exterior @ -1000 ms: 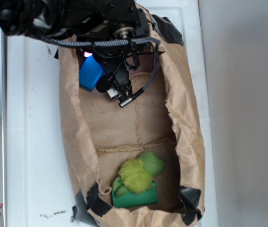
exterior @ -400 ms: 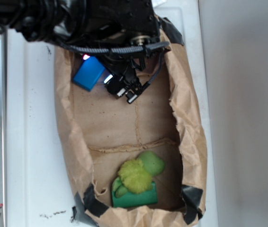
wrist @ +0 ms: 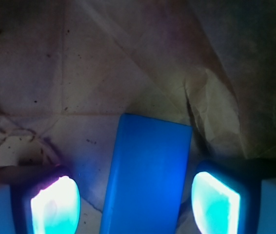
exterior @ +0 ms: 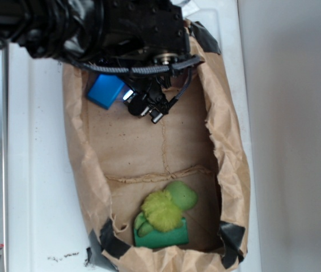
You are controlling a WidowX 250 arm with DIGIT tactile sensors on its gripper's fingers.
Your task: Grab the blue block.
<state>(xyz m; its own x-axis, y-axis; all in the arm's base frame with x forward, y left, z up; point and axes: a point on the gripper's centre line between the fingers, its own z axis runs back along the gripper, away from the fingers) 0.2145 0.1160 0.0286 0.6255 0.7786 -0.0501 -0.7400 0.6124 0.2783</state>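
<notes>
While the claw [wrist: 135, 204] straddles the blue block [wrist: 147, 175], the step in hand is judged to be the final alignment before closure. In the wrist view the two fingers [wrist: 55, 204] stand apart, one on each long side of the block, with brown paper visible between each pad and the block face; the claw is spread and grips nothing.

The blue block [exterior: 105, 90] lies flat on the floor of the brown paper bag [exterior: 228, 164], in the corner nearest the arm, close to the bag's wall. The bag rests on the white worktop [exterior: 36, 187].

The next move probably calls for closing the fingers squarely on the two long faces, after any small descent needed; the pictures do not settle the remaining height.

Arm pose: in the exterior view the black arm [exterior: 92, 28] reaches in over the bag's rim, wrist pointed down, hiding part of the block. The green block with its fuzzy plush [exterior: 161, 221] lies at the opposite end, well apart.
</notes>
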